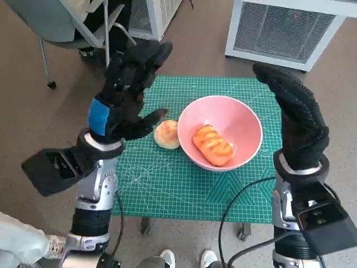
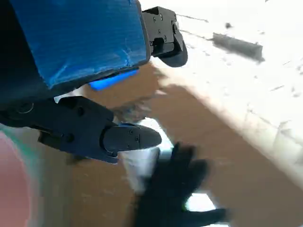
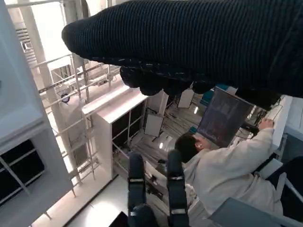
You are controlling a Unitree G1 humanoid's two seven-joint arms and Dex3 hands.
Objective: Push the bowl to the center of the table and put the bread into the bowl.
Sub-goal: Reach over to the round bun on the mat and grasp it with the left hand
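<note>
In the head view a pink bowl (image 1: 220, 131) is seen right of centre in the frame, standing on the green cutting mat (image 1: 167, 190) that covers the small worktop. An orange, glazed bread (image 1: 212, 145) lies inside the bowl, toward its lower wall. A second, pale round bun (image 1: 167, 134) rests on the mat just beside the bowl's left rim, touching it or nearly so; which cannot be told.

The left hand (image 1: 127, 95) is raised at the left of the frame, above the mat's upper left part. Its fingers are spread apart and nothing is held; one fingertip points toward the bun, but does not touch it. The right hand (image 1: 295, 120) is held up at the right of the frame, beside the bowl's right rim and over the mat's right edge, with its gloved fingers stretched out and nothing gripped.

Bare mat is seen below the bowl, across the lower middle of the frame, and a narrower strip above it. The bowl stands nearer the mat's right edge than its left. Floor surrounds the worktop; a chair (image 1: 72, 28) is seen at the upper left and a white grilled unit (image 1: 284, 30) at the upper right.

In the right wrist view a person (image 3: 227, 175) in a pale coat is seen at the lower right.
</note>
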